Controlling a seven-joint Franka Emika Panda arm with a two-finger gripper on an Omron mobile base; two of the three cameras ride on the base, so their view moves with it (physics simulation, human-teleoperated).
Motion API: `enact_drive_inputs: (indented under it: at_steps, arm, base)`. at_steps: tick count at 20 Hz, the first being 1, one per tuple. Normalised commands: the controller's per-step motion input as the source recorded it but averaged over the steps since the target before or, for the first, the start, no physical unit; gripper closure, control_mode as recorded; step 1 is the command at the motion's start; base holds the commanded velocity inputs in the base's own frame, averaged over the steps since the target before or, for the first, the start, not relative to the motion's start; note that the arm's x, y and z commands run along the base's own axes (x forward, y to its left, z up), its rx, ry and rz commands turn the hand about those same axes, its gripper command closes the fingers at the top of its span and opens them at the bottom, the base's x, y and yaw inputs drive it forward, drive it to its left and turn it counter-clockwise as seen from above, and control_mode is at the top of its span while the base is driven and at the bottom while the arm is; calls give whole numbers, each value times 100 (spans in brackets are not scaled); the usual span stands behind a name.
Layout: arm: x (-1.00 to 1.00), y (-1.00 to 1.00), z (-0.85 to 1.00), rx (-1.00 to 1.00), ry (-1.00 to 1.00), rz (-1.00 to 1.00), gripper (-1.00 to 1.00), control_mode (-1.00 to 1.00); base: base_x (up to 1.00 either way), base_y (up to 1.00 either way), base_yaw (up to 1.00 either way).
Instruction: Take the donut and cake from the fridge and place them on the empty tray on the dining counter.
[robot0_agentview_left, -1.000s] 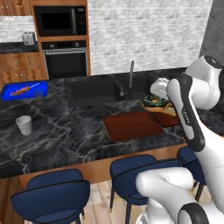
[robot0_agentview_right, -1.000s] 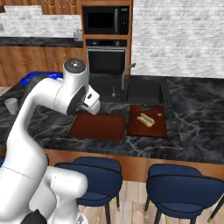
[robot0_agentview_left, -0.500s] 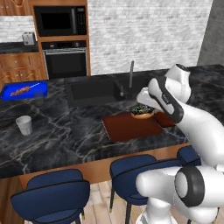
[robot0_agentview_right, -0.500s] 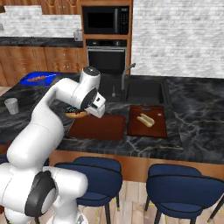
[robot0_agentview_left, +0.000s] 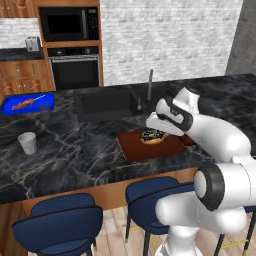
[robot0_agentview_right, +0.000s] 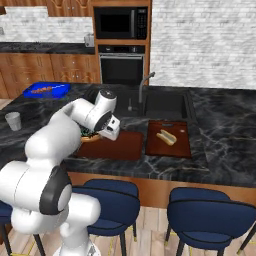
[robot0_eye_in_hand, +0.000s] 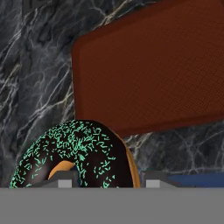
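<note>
Black marble with white veins makes up the dining counter, the widest tabletop before me, with an inset sink and a faucet in its middle and blue stools along its near wooden edge. On the marble lies the reddish-brown wooden tray, flat and bare over most of its face. In the right base view a second brown board lies just beside it, carrying a hot dog bun. Far off at one end of the tabletop sits a bright blue rectangle with a skewer on it, and nearer stands a small white cup. My pincer is closed on the donut, its chocolate icing and green sprinkles between my two finger tips. In the left base view the donut sits over the tray's far edge; in the hand view it hangs over the marble just beside the tray's corner.
</note>
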Motion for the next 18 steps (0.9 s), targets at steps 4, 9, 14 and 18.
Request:
enact_drive_inputs:
  at_steps: [4,9,14,18]
  arm:
    - [37,3,-56,0,-3,1,100,-100]
    - [30,9,-43,5,-5,2,100,-100]
    - [35,11,-36,5,-7,0,100,-100]
    - [29,7,-28,2,-8,0,100,-100]
  base:
    - [0,0,0]
    - [0,0,0]
    - [0,0,0]
    - [0,0,0]
